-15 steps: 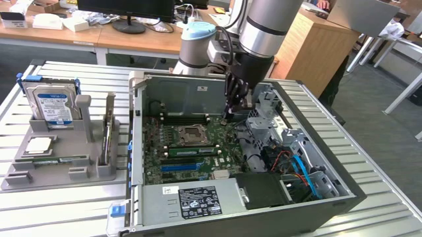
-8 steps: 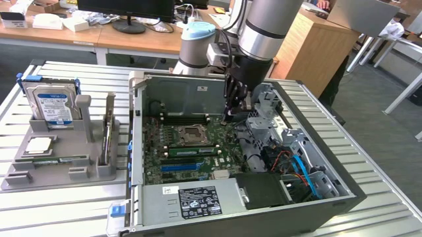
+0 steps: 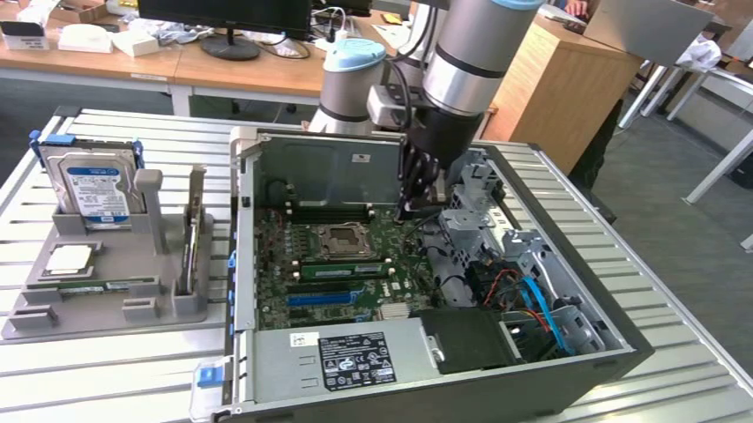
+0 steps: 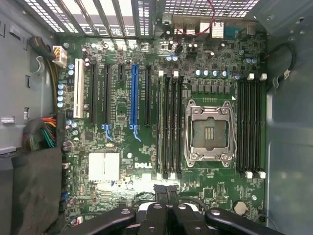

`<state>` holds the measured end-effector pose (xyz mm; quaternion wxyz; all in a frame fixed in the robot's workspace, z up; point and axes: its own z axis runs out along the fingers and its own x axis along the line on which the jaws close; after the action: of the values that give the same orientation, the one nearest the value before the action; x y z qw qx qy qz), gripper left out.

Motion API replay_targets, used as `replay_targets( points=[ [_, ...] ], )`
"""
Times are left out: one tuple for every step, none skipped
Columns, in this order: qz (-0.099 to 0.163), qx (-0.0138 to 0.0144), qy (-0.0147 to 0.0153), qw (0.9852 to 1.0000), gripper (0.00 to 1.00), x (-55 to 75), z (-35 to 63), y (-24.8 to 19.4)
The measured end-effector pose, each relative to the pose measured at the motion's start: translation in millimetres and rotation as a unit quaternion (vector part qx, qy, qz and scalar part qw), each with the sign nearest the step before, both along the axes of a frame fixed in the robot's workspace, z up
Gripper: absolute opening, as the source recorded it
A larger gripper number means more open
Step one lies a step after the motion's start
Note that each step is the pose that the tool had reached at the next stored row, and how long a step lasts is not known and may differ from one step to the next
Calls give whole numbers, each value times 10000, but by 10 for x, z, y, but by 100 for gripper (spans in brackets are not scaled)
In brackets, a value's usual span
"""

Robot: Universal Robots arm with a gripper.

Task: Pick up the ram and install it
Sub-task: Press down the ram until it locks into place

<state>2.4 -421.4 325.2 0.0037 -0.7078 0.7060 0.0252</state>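
A robot arm (image 3: 465, 62) is reaching into an open computer case (image 3: 612, 344), jaws pressed together above the motherboard (image 4: 122, 147). The green ram (image 3: 341, 269) is standing in a slot of the board just beside the processor socket (image 3: 349, 238).

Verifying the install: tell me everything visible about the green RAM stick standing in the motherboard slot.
The long, thin green circuit-board ram stick carries small dark chips along its face. It stands on edge, looking level, in a slot of the green motherboard, between the silver processor socket and the long blue plastic slot. The black pincer is shut, seems to hold nothing and hangs apart from the stick.
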Motion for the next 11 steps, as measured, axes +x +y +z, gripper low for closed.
replay_targets(
  points=[
    [0,0,0,10000,10,0,-10,0],
    [0,1,0,10000,10,0,-19,0],
    [0,0,0,10000,10,0,-29,0],
    [0,1,0,10000,10,0,-40,0],
    [0,1,0,10000,10,0,-50,0],
    [0,1,0,10000,10,0,-59,0],
    [0,0,0,10000,10,0,-69,0],
    [0,0,0,10000,10,0,-78,0],
    [0,1,0,10000,10,0,-87,0],
    [0,1,0,10000,10,0,-97,0],
    [0,0,0,10000,10,0,-117,0]
  ],
)
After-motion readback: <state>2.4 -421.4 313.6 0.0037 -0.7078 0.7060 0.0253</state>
